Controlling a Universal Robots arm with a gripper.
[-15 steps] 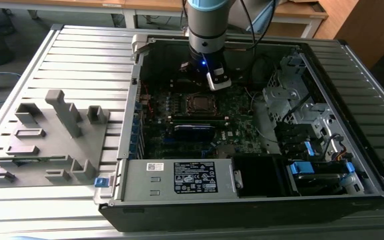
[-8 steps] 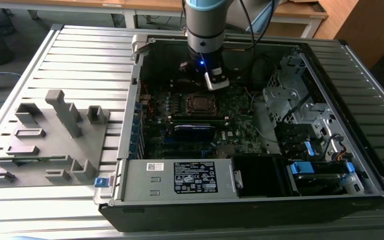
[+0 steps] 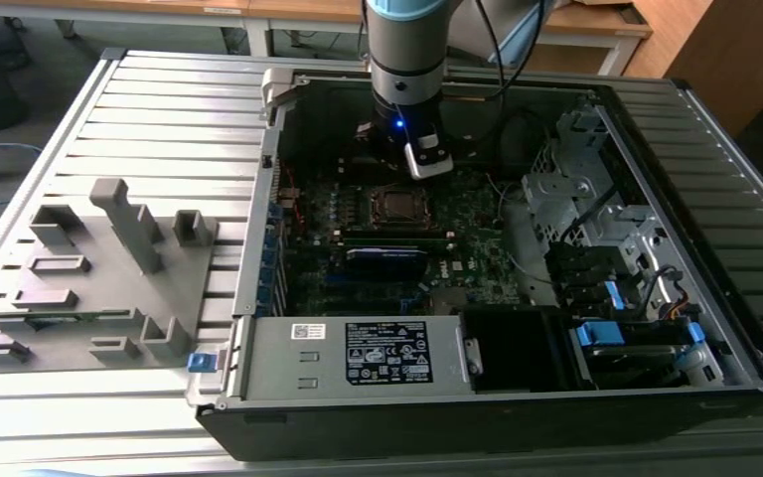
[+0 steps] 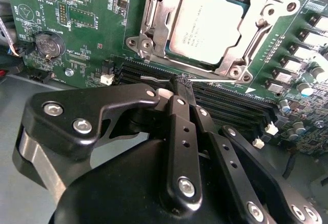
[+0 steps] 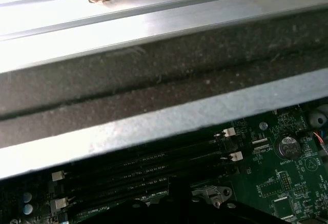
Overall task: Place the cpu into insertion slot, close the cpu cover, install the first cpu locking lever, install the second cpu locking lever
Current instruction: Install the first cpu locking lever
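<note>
- Exterior view: high, mid-distance, looking down into the open case [image 3: 488, 422] on the table [image 3: 156, 109].
- Second wrist view: close, over the gripper [image 4: 180, 83] onto the board [image 4: 87, 24].
- First wrist view: low, close, facing the case's edge.
- Both wrist views share the memory slots [image 4: 225, 101] [image 5: 143, 167] and the coin cell [image 4: 46, 44] [image 5: 288, 145].

A ribbed metal table [image 3: 156, 109] fills the middle of the room, carrying an open computer case [image 3: 515, 422] lying on its side and, just beside it on the exterior view's left, a grey moulded fixture [image 3: 90, 288] with upright posts.
</note>
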